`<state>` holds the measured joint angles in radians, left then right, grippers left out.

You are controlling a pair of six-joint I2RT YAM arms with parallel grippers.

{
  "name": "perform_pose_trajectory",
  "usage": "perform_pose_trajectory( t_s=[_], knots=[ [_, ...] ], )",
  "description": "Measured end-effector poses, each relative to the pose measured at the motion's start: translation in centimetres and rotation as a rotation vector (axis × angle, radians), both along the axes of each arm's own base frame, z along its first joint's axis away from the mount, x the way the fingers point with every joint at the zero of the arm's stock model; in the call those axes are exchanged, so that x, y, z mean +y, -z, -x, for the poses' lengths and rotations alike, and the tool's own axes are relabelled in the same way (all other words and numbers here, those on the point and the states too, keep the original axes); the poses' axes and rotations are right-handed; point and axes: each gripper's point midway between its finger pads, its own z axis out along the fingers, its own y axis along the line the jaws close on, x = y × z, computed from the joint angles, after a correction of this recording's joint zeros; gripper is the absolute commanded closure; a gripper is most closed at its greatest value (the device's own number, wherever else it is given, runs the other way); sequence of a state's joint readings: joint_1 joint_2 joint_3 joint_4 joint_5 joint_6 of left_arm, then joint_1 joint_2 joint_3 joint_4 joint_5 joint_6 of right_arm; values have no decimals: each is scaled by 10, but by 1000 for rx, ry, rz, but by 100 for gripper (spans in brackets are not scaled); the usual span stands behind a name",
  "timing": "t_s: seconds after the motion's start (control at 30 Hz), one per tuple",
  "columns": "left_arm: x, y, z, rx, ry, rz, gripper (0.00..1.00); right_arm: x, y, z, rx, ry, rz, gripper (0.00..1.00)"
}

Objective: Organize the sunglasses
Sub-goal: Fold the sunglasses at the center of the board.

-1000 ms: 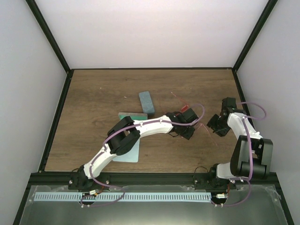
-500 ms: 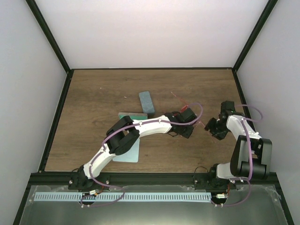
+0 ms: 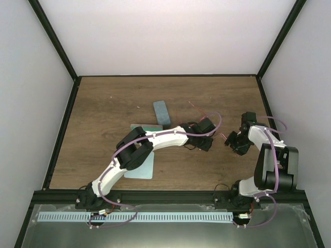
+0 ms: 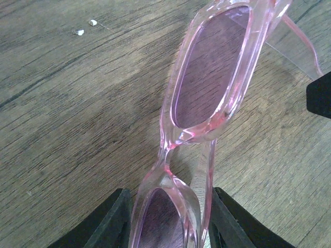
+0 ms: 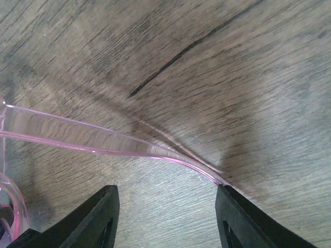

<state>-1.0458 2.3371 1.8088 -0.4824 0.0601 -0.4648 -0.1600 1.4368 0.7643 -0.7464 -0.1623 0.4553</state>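
Observation:
The translucent pink sunglasses [image 4: 212, 67] hang just above the wood. My left gripper [image 4: 168, 206] is shut on them near the bridge, one lens and a folded temple between its fingers. In the top view the left gripper [image 3: 208, 136] is right of centre, and my right gripper [image 3: 231, 140] faces it closely. The right gripper [image 5: 165, 206] is open. The other pink temple arm [image 5: 103, 139] crosses in front of its jaws, its tip touching the right finger [image 5: 243, 217]. A thin reddish strip [image 3: 195, 107] behind the left gripper may be the red-orange pair; I cannot tell.
A blue-grey case [image 3: 162, 112] lies behind the left forearm. A green-lined case [image 3: 140, 126] is partly under that arm. A pale teal cloth [image 3: 142, 169] lies near the front. Small white crumbs [image 4: 85, 27] dot the wood. The right wall post [image 3: 269, 103] is close to the right arm.
My right gripper has moved left toward the left gripper, closing the gap. The left gripper has shifted slightly back with the pink sunglasses still held.

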Motion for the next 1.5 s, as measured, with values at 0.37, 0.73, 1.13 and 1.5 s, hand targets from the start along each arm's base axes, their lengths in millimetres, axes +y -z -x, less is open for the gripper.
perform_pose_trajectory(
  t_s=[0.37, 0.73, 1.13, 1.5],
  knots=[
    [0, 0, 0, 5, 4, 18, 57, 6, 3, 2, 20, -15, 15, 52],
    [1, 0, 1, 6, 7, 32, 57, -13, -39, -41, -67, -17, 112, 43],
    [2, -1, 1, 8, 8, 43, 57, -4, 4, -6, 68, -65, 70, 41],
    [2, -1, 2, 12, 6, 57, 57, -1, 12, -5, 89, -55, 50, 72]
  ],
)
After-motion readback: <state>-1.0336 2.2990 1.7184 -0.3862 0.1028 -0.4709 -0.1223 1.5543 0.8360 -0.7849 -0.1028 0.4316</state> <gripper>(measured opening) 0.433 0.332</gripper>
